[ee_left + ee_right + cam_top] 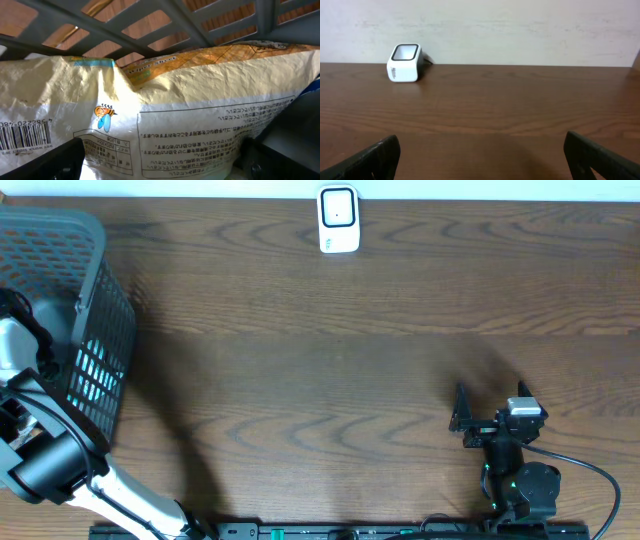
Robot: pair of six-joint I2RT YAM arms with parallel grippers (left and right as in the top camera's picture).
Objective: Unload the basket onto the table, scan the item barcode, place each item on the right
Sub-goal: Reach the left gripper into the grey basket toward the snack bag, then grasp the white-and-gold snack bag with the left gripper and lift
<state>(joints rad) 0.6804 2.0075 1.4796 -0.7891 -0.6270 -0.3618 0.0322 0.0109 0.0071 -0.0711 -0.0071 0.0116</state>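
Observation:
The item is a cream and orange bag of wet wipes with printed text and a barcode [22, 137] at its left end. It lies inside the grey plastic basket [100, 350]. My left gripper [160, 162] is down in the basket, open wide, with one dark finger on each side of the bag's lower edge. In the overhead view the left arm [40, 460] reaching into the basket shows. The white scanner [338, 220] stands at the table's far edge. My right gripper [465, 418] hovers open over bare wood at the front right, with nothing between its fingers.
The basket's slatted wall [150, 30] rises close behind the bag. From the right wrist, the scanner [405, 62] stands far off to the left before a pale wall. A black cable [590, 475] loops beside the right arm's base.

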